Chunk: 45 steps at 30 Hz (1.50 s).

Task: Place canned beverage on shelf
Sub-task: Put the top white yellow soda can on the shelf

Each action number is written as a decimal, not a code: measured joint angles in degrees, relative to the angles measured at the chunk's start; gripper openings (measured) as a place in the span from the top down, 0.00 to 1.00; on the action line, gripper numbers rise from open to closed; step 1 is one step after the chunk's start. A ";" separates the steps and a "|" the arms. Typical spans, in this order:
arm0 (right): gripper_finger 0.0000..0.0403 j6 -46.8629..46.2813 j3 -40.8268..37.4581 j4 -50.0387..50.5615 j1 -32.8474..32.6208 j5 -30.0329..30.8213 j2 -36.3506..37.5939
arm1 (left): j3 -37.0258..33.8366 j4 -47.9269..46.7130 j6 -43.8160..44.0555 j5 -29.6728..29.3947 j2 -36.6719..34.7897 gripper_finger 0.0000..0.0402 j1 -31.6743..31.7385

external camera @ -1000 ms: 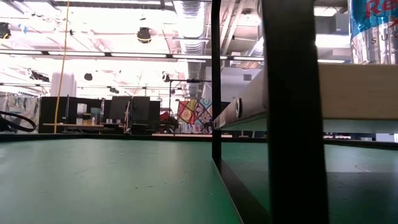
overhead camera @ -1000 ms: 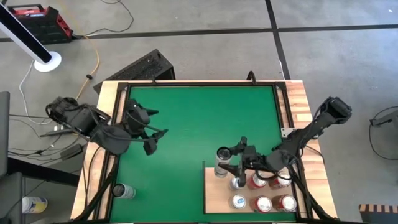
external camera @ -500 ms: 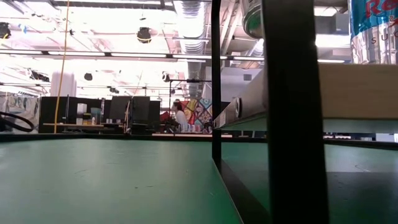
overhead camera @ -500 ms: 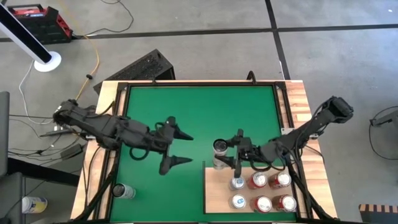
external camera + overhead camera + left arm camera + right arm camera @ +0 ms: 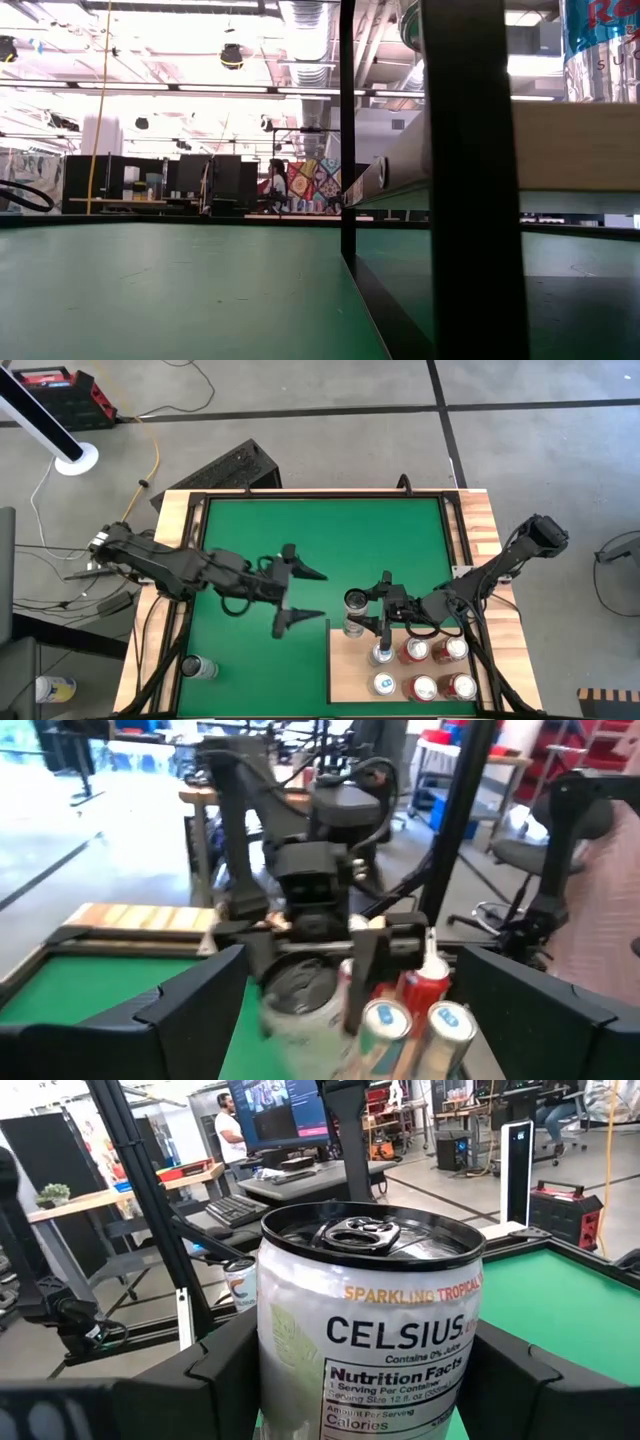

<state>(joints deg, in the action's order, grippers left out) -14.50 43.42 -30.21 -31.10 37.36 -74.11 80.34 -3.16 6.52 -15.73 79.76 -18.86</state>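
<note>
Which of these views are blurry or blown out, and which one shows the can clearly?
Left wrist view: smeared by motion, so the cans and the right gripper look soft. Low view: ceiling lights blow out the background, and dark posts block the near field. Right wrist view: sharp, the Celsius can label readable between the fingers. High view: evenly lit, the shelf clear.

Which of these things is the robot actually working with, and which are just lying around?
In use: the Celsius can, held by the right gripper; the wooden shelf; the open left gripper nearby.
Lying about: six cans on the shelf; a lone can at the table's edge.
</note>
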 joint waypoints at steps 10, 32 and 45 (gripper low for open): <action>0.31 -0.06 0.04 1.90 0.03 0.00 0.00 | -0.02 6.83 1.01 1.83 9.15 0.15 2.36; 0.31 -0.01 0.09 2.29 0.03 0.00 -0.02 | 0.07 6.91 7.76 8.40 13.76 0.15 6.68; 0.31 0.05 0.11 1.85 0.03 -0.11 -0.02 | 0.02 7.59 8.33 9.05 14.15 0.15 6.91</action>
<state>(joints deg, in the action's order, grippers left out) -14.45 43.53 -28.36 -31.07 37.26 -74.13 80.36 4.44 14.85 -6.68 93.91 -11.96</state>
